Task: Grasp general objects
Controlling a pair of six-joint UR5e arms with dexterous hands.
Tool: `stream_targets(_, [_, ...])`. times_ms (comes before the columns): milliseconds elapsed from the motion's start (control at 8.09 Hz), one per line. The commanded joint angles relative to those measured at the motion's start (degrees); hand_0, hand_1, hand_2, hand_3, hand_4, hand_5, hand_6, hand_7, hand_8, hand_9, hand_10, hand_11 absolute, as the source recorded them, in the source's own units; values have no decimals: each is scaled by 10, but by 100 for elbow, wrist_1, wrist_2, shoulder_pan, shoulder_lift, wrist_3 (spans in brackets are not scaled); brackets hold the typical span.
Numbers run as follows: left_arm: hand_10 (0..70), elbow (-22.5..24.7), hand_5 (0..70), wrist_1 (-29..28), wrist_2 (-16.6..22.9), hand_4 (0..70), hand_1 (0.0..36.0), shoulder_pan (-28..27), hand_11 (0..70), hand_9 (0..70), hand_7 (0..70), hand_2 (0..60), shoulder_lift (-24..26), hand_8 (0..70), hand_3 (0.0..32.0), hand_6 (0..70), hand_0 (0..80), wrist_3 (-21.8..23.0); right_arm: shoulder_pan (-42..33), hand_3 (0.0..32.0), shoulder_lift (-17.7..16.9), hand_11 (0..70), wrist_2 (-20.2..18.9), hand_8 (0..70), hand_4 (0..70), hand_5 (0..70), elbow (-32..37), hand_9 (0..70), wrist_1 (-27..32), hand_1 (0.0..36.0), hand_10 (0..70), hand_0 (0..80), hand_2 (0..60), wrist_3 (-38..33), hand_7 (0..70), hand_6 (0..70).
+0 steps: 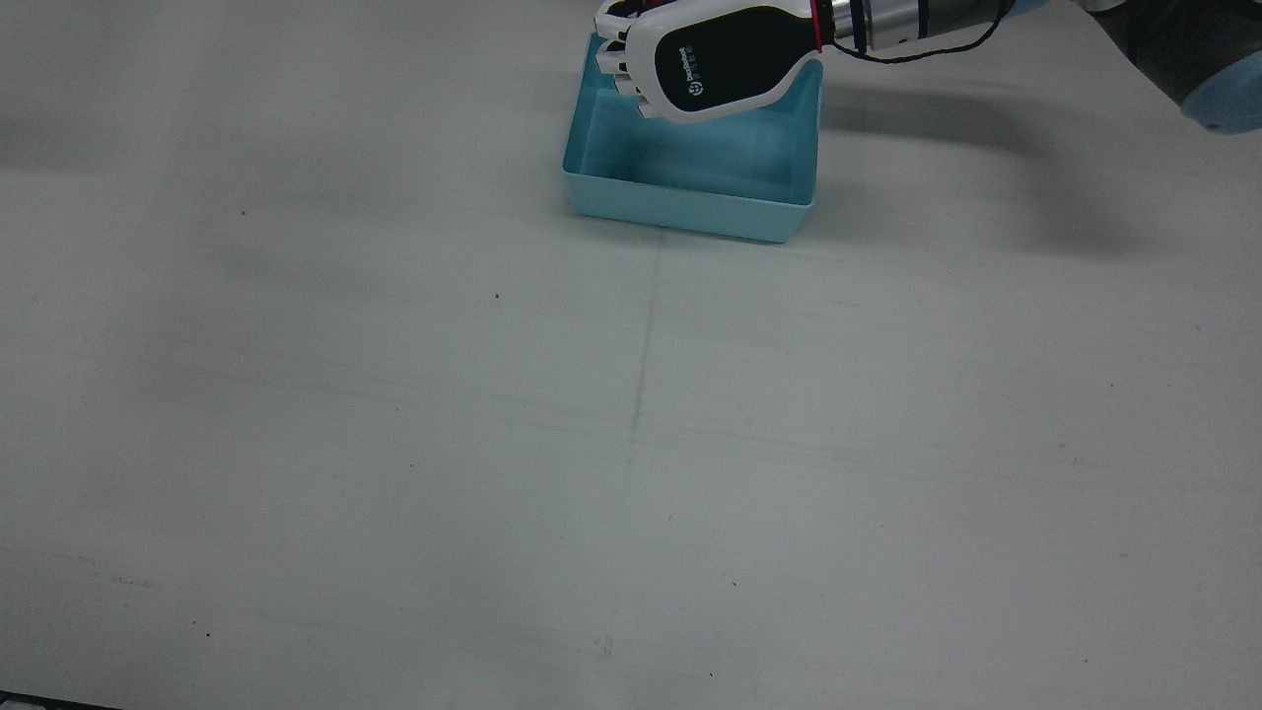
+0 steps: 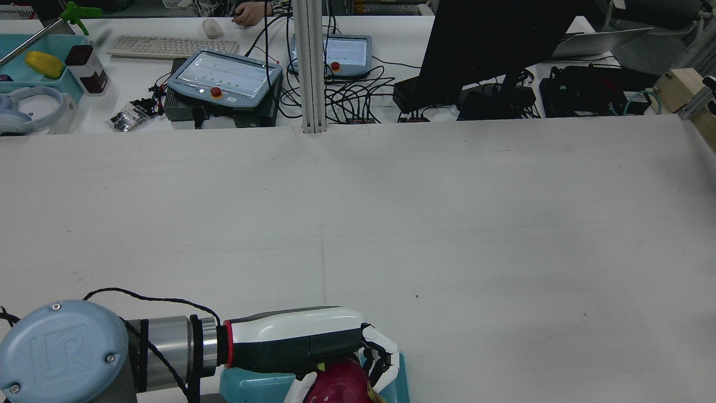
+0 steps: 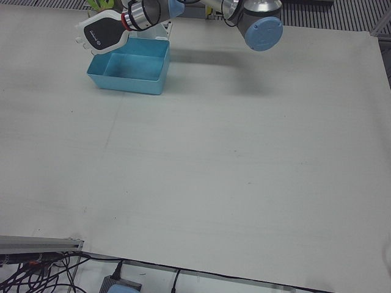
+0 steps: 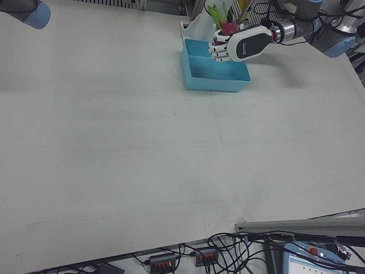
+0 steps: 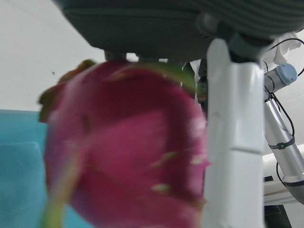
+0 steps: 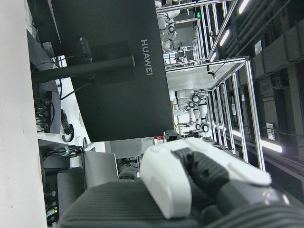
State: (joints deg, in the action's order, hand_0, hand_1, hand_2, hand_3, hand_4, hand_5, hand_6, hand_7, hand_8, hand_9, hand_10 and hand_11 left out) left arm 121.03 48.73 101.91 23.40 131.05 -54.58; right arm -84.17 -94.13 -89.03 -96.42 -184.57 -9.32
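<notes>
One dragon fruit (image 5: 128, 152), dark pink with green scale tips, is held in the left hand (image 1: 715, 61), whose fingers (image 2: 386, 350) are curled around it. The hand and the fruit are above one light blue bin (image 1: 690, 192), which stands at the robot's side of the white table (image 1: 631, 444). The bin floor that shows is bare. In the right hand view only a part of the right hand (image 6: 204, 183) shows before one dark monitor (image 6: 109, 71); I cannot tell how its fingers stand.
</notes>
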Motion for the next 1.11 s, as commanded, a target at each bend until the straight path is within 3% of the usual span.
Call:
stream_targets(0, [83,-9,659,23,-13,215,110,50,130,170,314,0,-62,229,0,119,598,0,6,0,0,0,0,0,0,0,0,0,0,0,0,0,0,0,0,0])
stream_targets(124, [120,-9,695,-12,39,234,105,85,183,209,381,0,-263,253,0,147,597,0,-3,0,0,0,9,0,0,0,0,0,0,0,0,0,0,0,0,0])
stream_targets(247, [173,0,700,-273,74,236,101,164,260,249,399,0,-604,282,0,158,594,9,6,0,0,0,9,0,0,0,0,0,0,0,0,0,0,0,0,0])
stream_targets(371, [357,-9,700,-337,83,248,76,565,510,361,464,0,-738,361,0,205,577,26,-3,0,0,0,9,0,0,0,0,0,0,0,0,0,0,0,0,0])
stream_targets(494, [478,-113,700,-485,240,301,58,1152,676,457,569,0,-852,426,0,289,560,114,6,0,0,0,9,0,0,0,0,0,0,0,0,0,0,0,0,0])
stream_targets(618, [604,-471,700,-948,450,438,44,1880,700,593,700,0,-949,486,0,429,544,367,-3,0,0,0,0,0,0,0,0,0,0,0,0,0,0,0,0,0])
stream_targets(742, [690,-797,700,-1222,557,641,76,2427,700,700,700,0,-950,532,0,591,573,561,-3,0,0,0,9,0,0,0,0,0,0,0,0,0,0,-9,0,0])
stream_targets(865, [700,-1096,700,-1477,541,661,71,2815,700,700,700,0,-941,550,0,617,571,763,-3,0,0,0,0,0,0,0,0,0,0,0,0,0,0,0,0,0])
stream_targets(989, [700,-1542,700,-2037,471,700,67,3202,700,700,700,0,-968,598,0,688,578,1069,6,0,0,0,0,0,0,0,0,0,0,0,0,0,0,0,0,0])
